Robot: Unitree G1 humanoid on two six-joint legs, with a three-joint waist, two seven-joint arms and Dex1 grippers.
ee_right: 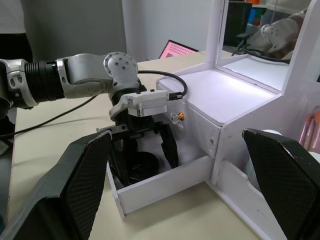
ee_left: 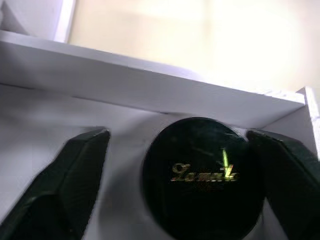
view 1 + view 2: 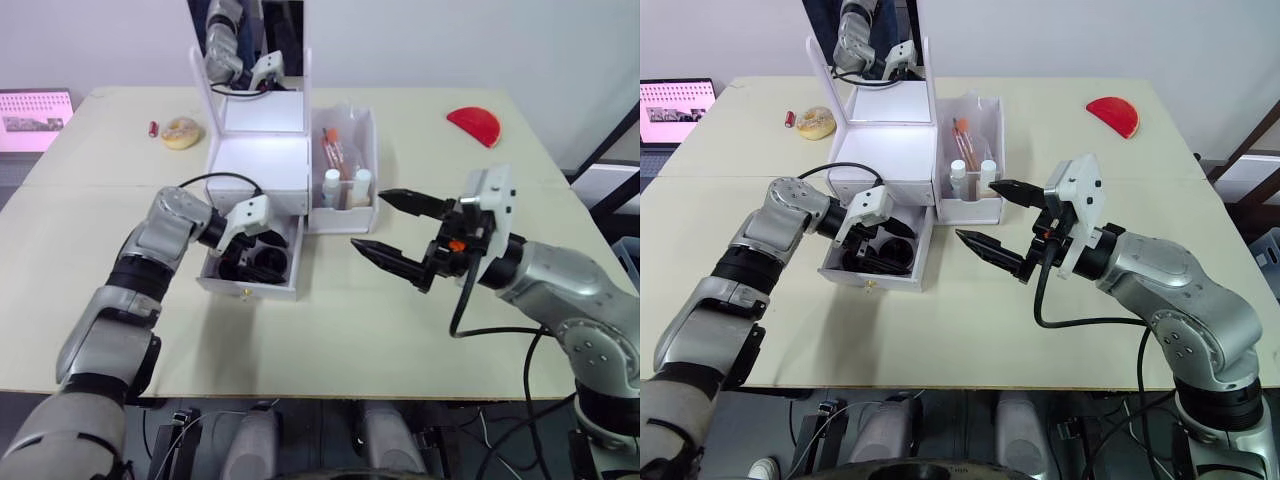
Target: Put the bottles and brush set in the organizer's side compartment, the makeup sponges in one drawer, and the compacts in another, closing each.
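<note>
A gold script brand word is showing on the glossy black lid of the round compact [image 2: 202,180] lying in the open drawer [image 2: 150,95]; it is reading roughly "Lamila", though the last letters are staying unclear. The pink laptop screen [image 3: 35,120], at about ten o'clock just beyond the tabletop, is displaying lines of text too small to read.
</note>
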